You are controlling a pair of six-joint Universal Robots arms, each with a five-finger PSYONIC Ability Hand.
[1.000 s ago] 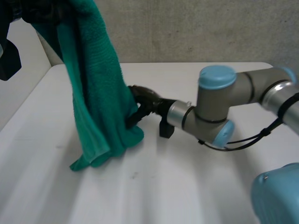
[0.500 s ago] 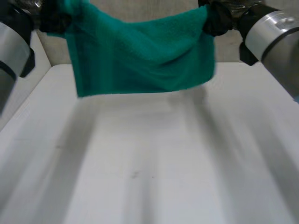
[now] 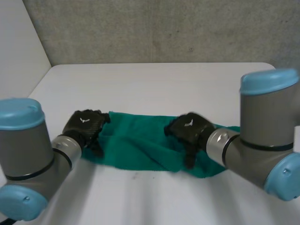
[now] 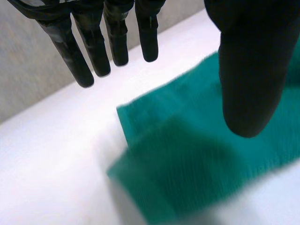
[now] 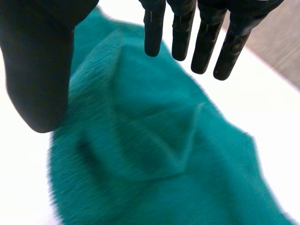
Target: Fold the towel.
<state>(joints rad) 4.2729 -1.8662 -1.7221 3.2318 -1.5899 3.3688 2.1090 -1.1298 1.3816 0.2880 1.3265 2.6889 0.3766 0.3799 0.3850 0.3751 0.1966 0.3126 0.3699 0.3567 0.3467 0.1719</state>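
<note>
Loosely rumpled, the green towel [image 3: 140,145] lies on the white bench [image 3: 164,84]. The left robot hand [image 3: 84,127] is at its left end and the right robot hand [image 3: 188,131] over its right part, both with fingers straight and spread, holding nothing.

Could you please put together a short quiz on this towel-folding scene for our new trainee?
1. True or false: the green terry towel hangs in the air, clear of the white table.
2. Choose one: the left robot hand is A) shut on the towel; B) open, at one end of the towel; C) open, on bare table far from the towel.
3. Fill the gap: the right robot hand, over the towel, is ____ and holds nothing.
Key: 1 false, it lies rumpled on the table; 2 B; 3 open.
</note>
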